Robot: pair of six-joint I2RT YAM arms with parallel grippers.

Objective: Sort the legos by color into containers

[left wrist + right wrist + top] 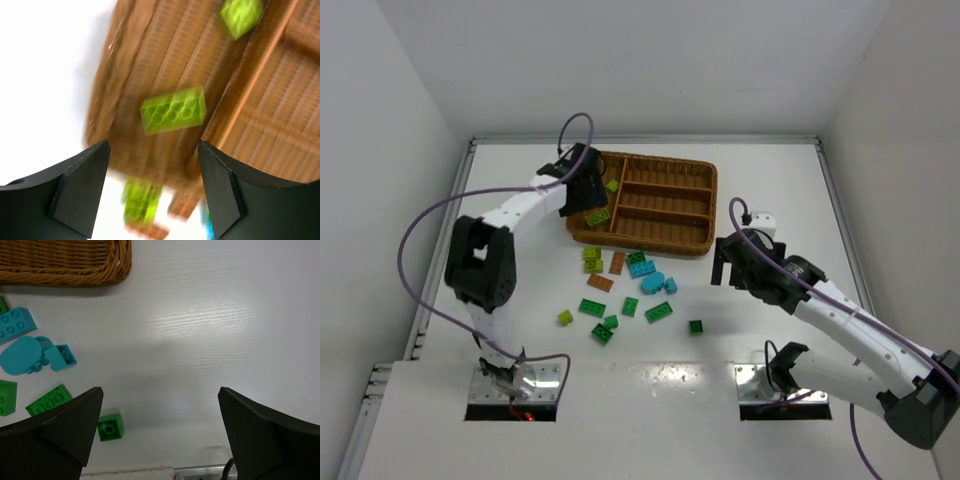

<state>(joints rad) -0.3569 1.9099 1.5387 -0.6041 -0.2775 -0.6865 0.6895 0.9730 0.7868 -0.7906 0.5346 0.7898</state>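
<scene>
Top external view is showing small studded bricks [592, 307] in dark green, yellow-green, cyan and brown-orange lying scattered on the white table [770, 180], just in front of a brown wicker tray [650, 243]. Its tall left section [150, 60] is holding two yellow-green bricks [173, 110]. The left gripper [153, 167] is hovering over that section, jaws apart; the right gripper [160, 395] is hanging beside the tray, jaws wide
</scene>
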